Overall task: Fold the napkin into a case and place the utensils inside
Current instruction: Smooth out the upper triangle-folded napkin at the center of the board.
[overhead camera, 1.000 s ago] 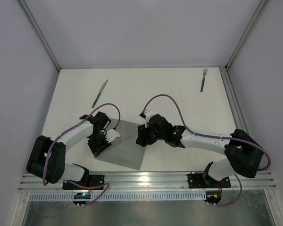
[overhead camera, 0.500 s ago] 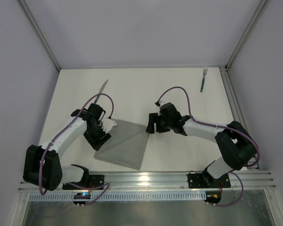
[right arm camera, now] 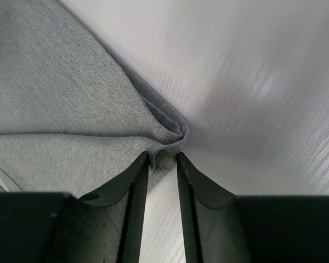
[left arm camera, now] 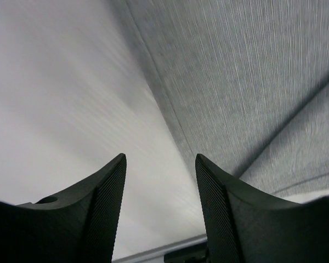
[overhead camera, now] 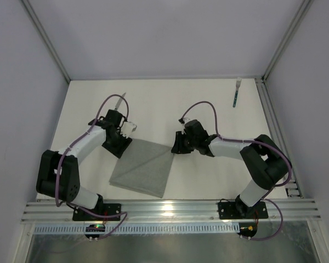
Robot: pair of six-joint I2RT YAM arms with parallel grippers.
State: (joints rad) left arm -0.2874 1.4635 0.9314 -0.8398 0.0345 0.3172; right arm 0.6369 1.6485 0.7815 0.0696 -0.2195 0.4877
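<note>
The grey napkin (overhead camera: 142, 171) lies folded on the white table between the two arms. My left gripper (overhead camera: 120, 147) hovers at its far left corner. In the left wrist view this gripper (left arm camera: 160, 158) stands open over bare table, and the napkin's edge (left arm camera: 236, 82) runs just to its right. My right gripper (overhead camera: 174, 147) is at the far right corner. In the right wrist view that gripper (right arm camera: 163, 155) is shut on the bunched corner of the napkin (right arm camera: 60, 98). The knife (overhead camera: 120, 98) lies at the back left, partly behind the left arm's cable. At the back right lies the fork (overhead camera: 237, 93).
An aluminium rail (overhead camera: 170, 211) runs along the table's near edge, with both arm bases on it. A metal frame post (overhead camera: 271, 120) borders the right side, and grey walls close in the left, right and back.
My left gripper let go of the napkin, opened, and moved toward its far left corner. My right gripper moved off the napkin's right side, opened wide, then closed on the far right corner.
</note>
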